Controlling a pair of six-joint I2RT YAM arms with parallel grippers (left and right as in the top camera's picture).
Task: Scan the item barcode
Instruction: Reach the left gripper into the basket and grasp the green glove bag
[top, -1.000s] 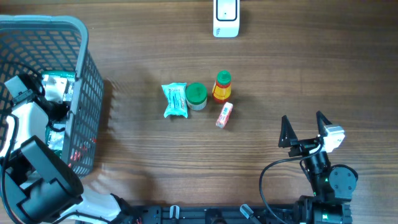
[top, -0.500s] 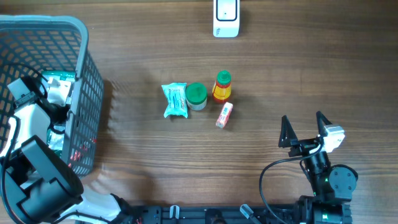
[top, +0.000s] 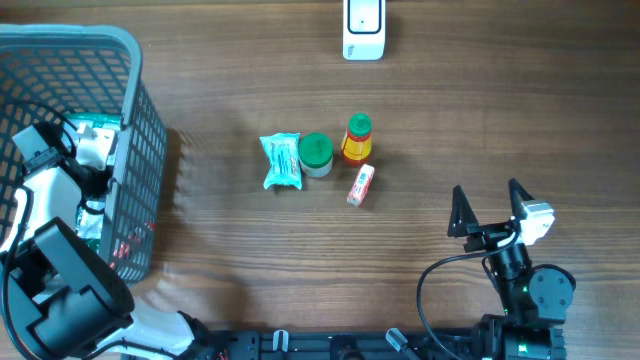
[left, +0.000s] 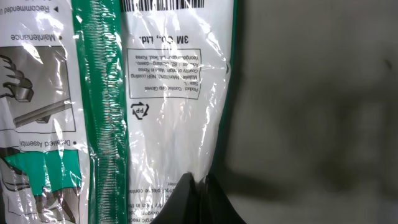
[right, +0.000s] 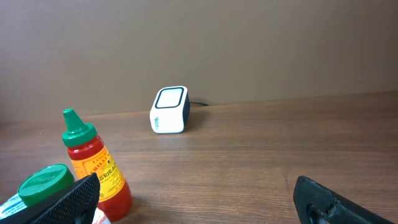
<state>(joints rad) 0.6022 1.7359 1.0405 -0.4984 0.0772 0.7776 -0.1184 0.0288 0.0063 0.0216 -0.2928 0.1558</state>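
Wood tabletop (top: 450, 110); inside the basket (top: 130, 45) my left gripper (left: 198, 186) is pinched onto the packet (left: 168, 93) at its film edge. Light, floppy, slick, I'd grip its seam. Right gripper (top: 487, 190) spread, far from basket.

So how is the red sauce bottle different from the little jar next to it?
The sauce bottle is tall, and the jar is much shorter. The sauce bottle has a narrow, pointy cap, while the jar has a wide, flat lid. Both have green tops, and both stand upright side by side on the table.
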